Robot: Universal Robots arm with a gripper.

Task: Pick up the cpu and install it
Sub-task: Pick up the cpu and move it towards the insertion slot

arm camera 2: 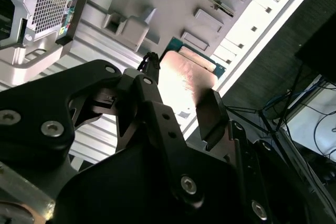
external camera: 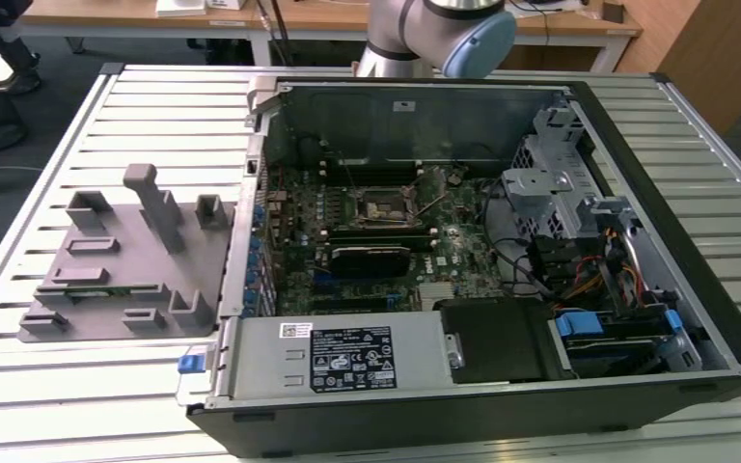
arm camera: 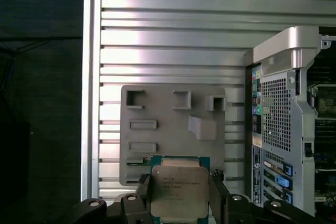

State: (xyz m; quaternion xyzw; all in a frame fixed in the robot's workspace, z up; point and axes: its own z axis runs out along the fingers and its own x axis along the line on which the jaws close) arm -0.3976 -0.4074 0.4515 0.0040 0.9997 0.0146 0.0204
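**Grasp over the grey tray.** The gripper is clenched on the cpu. Its two black fingers press opposite edges of the chip, which is held in the air in front of the tray's edge. The cpu's silver-grey top plate carries several lines of small dark print, and a green rim shows around the plate. In the second wrist view the plate glares with reflected light, with the tray behind it.

**Exterior view.** The tray lies on the slatted metal table. The open computer case lies just beside the tray, on the exterior view's right. The motherboard socket sits inside the case, well apart from the tray. The power supply, in the case corner nearest the tray, bears a black printed label and a small white sticker
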